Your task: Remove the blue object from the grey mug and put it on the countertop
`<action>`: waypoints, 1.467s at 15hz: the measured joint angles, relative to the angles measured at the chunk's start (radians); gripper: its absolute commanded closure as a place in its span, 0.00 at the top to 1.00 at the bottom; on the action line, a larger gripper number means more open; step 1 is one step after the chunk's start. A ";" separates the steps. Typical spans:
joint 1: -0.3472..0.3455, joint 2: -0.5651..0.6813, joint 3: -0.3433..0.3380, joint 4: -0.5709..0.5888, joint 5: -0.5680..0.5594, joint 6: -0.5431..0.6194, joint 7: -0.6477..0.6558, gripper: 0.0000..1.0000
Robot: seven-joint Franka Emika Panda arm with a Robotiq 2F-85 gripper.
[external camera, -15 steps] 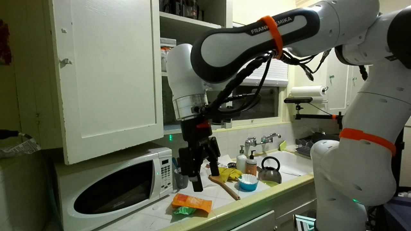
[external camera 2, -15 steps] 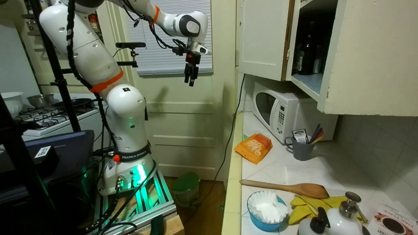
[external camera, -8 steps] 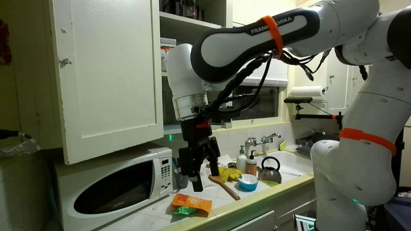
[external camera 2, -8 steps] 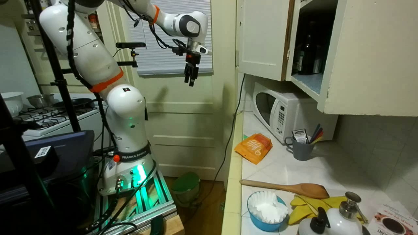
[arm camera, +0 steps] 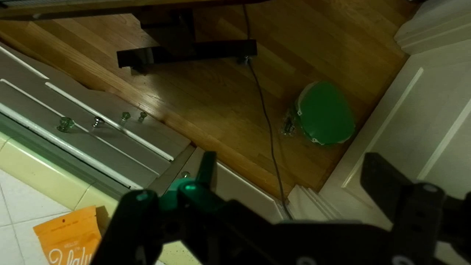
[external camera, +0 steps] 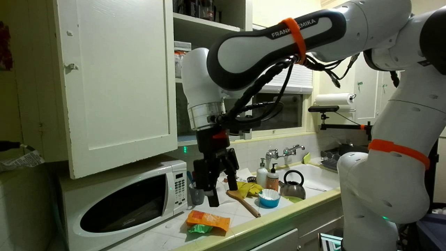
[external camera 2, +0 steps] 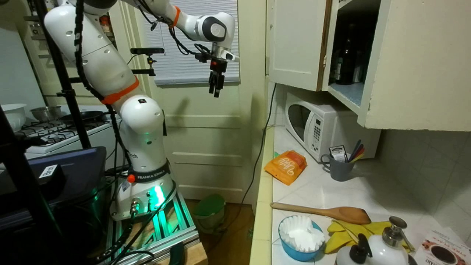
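countertop [external camera 2: 309, 192]: flat, white tiles, straight yellow edge on left in an exterior view | grey mug [external camera 2: 340, 170]: upright on its far part, handle left | blue object [external camera: 190, 176]: slim, standing tilted in mug, top showing, lower part hidden

The arm [external camera: 385, 188] was white, its long grey panel [external camera: 249, 55] edged in black, an orange strap [external camera: 297, 41] crossing the pale lettering [external camera: 279, 32]. Black cables [external camera: 256, 87] — one thick and ribbed — ran near a silvery collar [external camera: 205, 115]. The hand [external camera: 223, 192] was black and jointed, with a red patch [external camera: 220, 135], and green light [external camera 2: 159, 195] glowed on the white base [external camera 2: 141, 190].
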 measured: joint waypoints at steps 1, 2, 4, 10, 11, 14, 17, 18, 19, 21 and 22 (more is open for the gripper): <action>-0.013 -0.003 -0.005 -0.003 -0.006 0.009 0.026 1.00; -0.029 -0.006 -0.010 -0.008 -0.011 0.019 0.048 1.00; -0.069 -0.015 -0.033 -0.024 -0.017 0.044 0.090 1.00; -0.197 -0.070 -0.094 -0.125 -0.070 0.089 0.224 1.00; -0.218 -0.079 -0.102 -0.148 -0.082 0.111 0.246 1.00; -0.274 -0.095 -0.136 -0.225 -0.092 0.241 0.301 1.00; -0.320 -0.090 -0.163 -0.294 -0.098 0.386 0.345 1.00; -0.320 -0.087 -0.170 -0.297 -0.098 0.390 0.342 1.00; -0.320 -0.085 -0.171 -0.295 -0.099 0.390 0.342 1.00; -0.317 -0.085 -0.169 -0.292 -0.099 0.390 0.342 1.00; -0.316 -0.085 -0.169 -0.291 -0.099 0.390 0.342 1.00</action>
